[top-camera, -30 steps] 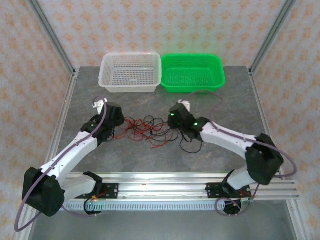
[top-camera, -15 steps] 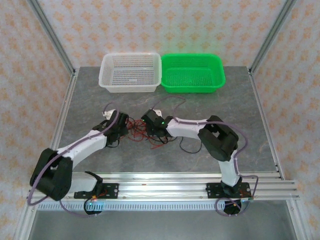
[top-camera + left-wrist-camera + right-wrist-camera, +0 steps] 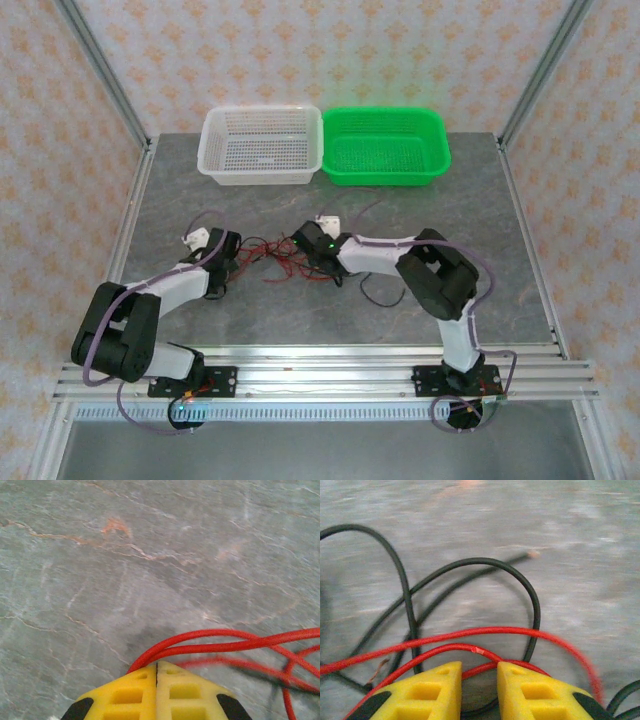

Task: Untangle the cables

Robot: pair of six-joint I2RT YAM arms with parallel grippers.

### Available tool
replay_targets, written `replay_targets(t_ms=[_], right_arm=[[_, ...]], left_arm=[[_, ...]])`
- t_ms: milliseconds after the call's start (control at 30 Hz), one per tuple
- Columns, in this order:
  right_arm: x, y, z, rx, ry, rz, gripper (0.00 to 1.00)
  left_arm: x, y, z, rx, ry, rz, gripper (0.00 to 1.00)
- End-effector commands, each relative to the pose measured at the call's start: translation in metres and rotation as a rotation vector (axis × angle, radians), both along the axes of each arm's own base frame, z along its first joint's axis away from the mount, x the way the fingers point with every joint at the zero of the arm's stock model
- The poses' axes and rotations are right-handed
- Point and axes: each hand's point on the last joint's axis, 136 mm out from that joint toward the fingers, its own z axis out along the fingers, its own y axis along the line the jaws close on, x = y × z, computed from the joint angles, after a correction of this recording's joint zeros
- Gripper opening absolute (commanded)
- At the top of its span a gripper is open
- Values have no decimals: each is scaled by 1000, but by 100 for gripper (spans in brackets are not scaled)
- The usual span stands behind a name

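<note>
The cables, thin red and black strands, lie tangled on the grey table between my two grippers. My left gripper is at the tangle's left end. In the left wrist view its yellow fingertips meet, and the left gripper is shut on a red cable that loops out to the right. My right gripper is at the tangle's right side. In the right wrist view the right gripper has closed down on red cable and black cable, its tips a little apart with strands in the gap.
A white basket and a green basket stand side by side at the back of the table. A loose black loop lies near the right forearm. The metal rail runs along the near edge.
The right arm swung left into the tangle and its jaws narrowed. The left gripper came down and shut on a red strand.
</note>
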Motion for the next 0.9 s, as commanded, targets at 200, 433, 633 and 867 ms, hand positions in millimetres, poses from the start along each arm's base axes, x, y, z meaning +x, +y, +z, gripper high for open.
replay_targets(t_ms=[200,433,633,867], right_arm=[[-36,-147,-26,-281,104,-216,25],[-18,-171,-10,-316,59,-254,25],[11,-186,9,-278,17,-288,25],[37,-145,44,-69,-29,-197,28]], left_arm=[[9,17,-2,-26,-25,67,0],[8,14,3,-44,-37,43,0],[17,1,26,-86,-78,-40,2],[32,-43,57,-198,-129,-219,25]])
